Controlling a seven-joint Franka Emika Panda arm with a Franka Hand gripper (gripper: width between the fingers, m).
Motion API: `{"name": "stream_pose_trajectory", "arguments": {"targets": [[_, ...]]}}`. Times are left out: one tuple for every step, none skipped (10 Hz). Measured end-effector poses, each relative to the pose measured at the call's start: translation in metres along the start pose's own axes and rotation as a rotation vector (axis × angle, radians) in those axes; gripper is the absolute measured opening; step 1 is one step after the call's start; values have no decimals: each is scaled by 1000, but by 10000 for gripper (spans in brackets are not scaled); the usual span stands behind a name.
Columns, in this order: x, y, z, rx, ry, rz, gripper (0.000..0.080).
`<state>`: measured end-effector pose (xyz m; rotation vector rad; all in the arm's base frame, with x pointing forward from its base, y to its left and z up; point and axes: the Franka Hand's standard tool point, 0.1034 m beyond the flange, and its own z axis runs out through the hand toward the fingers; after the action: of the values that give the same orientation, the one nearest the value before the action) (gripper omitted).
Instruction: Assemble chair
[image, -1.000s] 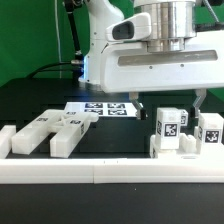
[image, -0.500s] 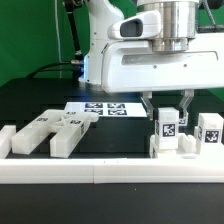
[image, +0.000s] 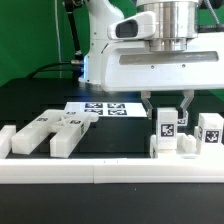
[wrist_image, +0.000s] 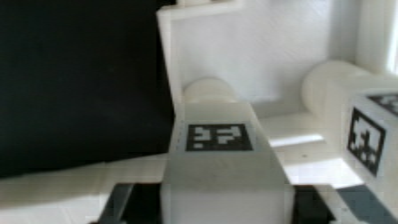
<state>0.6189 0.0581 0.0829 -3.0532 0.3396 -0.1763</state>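
An upright white chair post (image: 166, 126) with a black-and-white tag stands at the exterior view's right, against a wider white chair part (image: 190, 146). My gripper (image: 166, 110) is straight above it, with one finger on each side of the post's top, shut on it. In the wrist view the post (wrist_image: 221, 140) fills the gap between the two dark fingers (wrist_image: 139, 205). A second tagged post (image: 210, 131) stands just to its right, and it also shows in the wrist view (wrist_image: 363, 125). More white chair pieces (image: 45, 130) lie at the left.
The marker board (image: 105, 108) lies flat on the black table behind the pieces. A long low white rail (image: 100, 172) runs along the front edge. A small white block (image: 7, 140) sits at the far left. The arm's white body hangs over the middle.
The fingers stood wide apart one second ago and have closed in on the tagged post. Since half a second ago nothing has visibly moved.
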Motion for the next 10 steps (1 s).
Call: {"name": "stream_pose_trajectory", "arguments": {"targets": [[0, 1, 0, 12, -2, 132, 289], [0, 0, 0, 12, -4, 259, 291], [-1, -1, 0, 10, -4, 358, 291], [-2, -2, 1, 9, -5, 472, 291], [-3, -2, 1, 11, -5, 595, 291], [-3, -2, 1, 11, -6, 682, 291], [-3, -3, 1, 15, -8, 793, 291], [-3, -3, 1, 18, -11, 891, 291], [-3, -3, 1, 20, -12, 935, 291], [-2, -3, 1, 26, -16, 1000, 291]]}}
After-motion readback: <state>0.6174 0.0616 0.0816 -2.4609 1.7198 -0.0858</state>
